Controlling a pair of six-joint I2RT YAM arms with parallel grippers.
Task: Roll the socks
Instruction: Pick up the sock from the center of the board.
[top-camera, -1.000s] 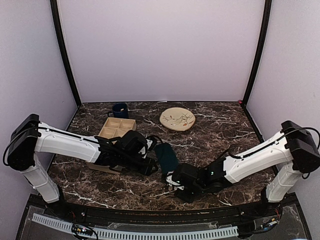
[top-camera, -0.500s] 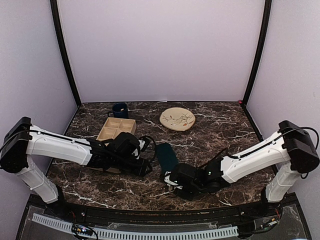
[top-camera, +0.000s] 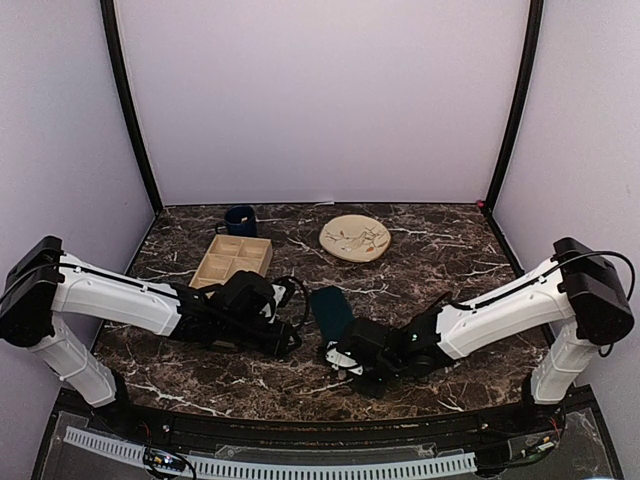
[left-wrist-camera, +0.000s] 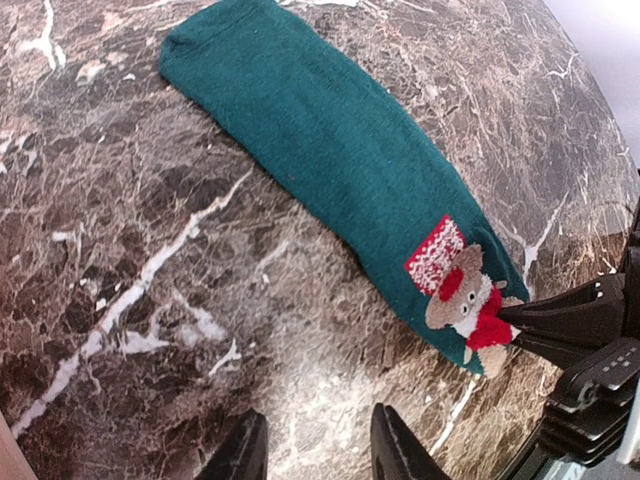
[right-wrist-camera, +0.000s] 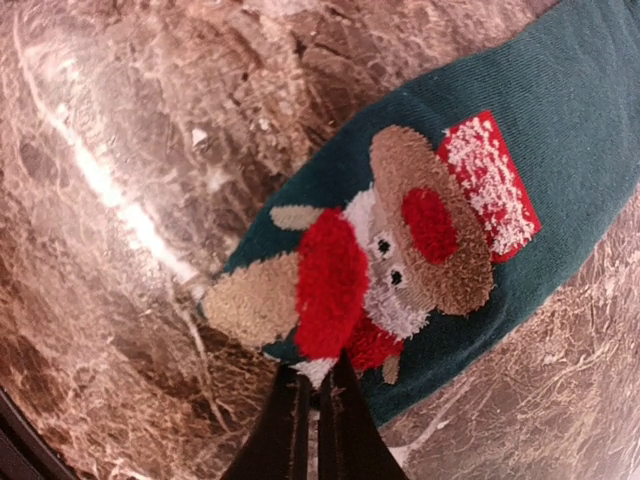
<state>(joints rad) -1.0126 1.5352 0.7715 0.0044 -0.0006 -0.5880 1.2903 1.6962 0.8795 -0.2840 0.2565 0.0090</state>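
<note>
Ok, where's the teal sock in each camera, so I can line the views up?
Top external: teal sock at centre, between the two arms.
Left wrist: the sock runs diagonally from upper left to lower right.
Right wrist: it fills the upper right.
Shared landmark: the reindeer patch at the end the right gripper pinches; too small to make out from above.

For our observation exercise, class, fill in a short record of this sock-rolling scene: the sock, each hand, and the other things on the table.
Task item: teal sock, flat and unrolled on the marble table, reindeer patch at its near end
Right hand: shut, pinching the sock's reindeer end
Left hand: open, empty, low over bare table beside the sock
Other items: dark blue mug, divided tray, plate, all farther back
Rolling: not yet begun
</note>
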